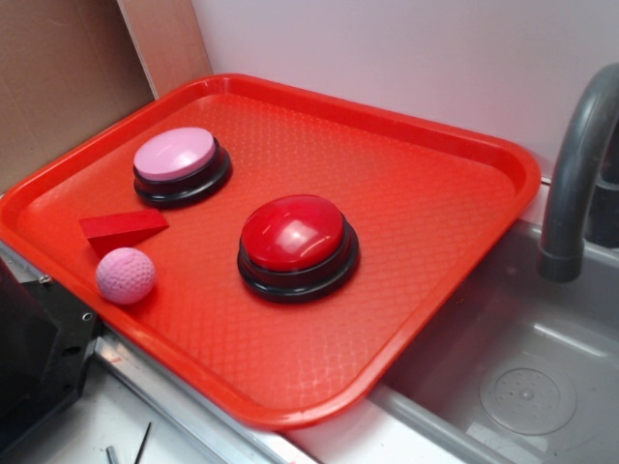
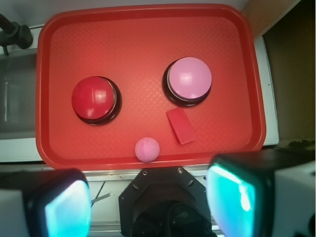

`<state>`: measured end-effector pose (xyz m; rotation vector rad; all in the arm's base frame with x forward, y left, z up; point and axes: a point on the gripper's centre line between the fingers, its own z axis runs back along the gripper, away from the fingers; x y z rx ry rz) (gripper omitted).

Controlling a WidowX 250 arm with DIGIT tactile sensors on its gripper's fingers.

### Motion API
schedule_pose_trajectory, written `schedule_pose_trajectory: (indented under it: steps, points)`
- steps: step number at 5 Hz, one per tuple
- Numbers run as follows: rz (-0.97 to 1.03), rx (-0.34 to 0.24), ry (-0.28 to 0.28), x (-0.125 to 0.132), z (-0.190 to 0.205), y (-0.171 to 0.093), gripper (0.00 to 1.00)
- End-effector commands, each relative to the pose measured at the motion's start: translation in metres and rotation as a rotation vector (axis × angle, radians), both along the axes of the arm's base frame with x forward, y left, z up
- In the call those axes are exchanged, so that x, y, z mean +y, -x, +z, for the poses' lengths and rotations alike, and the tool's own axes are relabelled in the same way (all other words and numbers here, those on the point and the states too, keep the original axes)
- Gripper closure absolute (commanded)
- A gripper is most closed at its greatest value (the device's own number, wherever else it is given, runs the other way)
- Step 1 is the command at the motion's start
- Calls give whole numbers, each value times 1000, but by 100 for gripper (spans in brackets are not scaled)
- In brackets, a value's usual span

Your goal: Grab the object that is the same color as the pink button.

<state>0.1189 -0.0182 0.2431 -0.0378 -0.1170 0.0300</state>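
Four things sat on the red tray [image 1: 464, 145]: pink ball [image 1: 126, 275], pink button [image 1: 177, 158], red button [image 1: 294, 235], red wedge [image 1: 121, 229]. No writing was readable. The fingers [image 2: 232, 197] stood wide apart, holding nothing.

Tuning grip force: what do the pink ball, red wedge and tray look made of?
Pink ball: likely foam or soft rubber, matte, dimpled surface.
Red wedge: probably painted wood or hard plastic; flat faces, crisp edges, dull sheen.
Tray: moulded plastic, cross-hatch texture, rounded raised rim.
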Motion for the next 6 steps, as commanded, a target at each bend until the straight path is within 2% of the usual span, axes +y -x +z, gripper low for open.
schedule_pose_trajectory:
  steps: [1,2,3,4,5,6]
  points:
    - [0,0,0,0,0,0,0]
    - [104,126,32,-8,-50,-11,0]
    - [116,110,58,-18,-97,-18,0]
    - [140,58,21,-17,-126,-13,0]
    - [127,66,-14,-17,-144,0,0]
    - [93,89,-15,-10,-152,11,0]
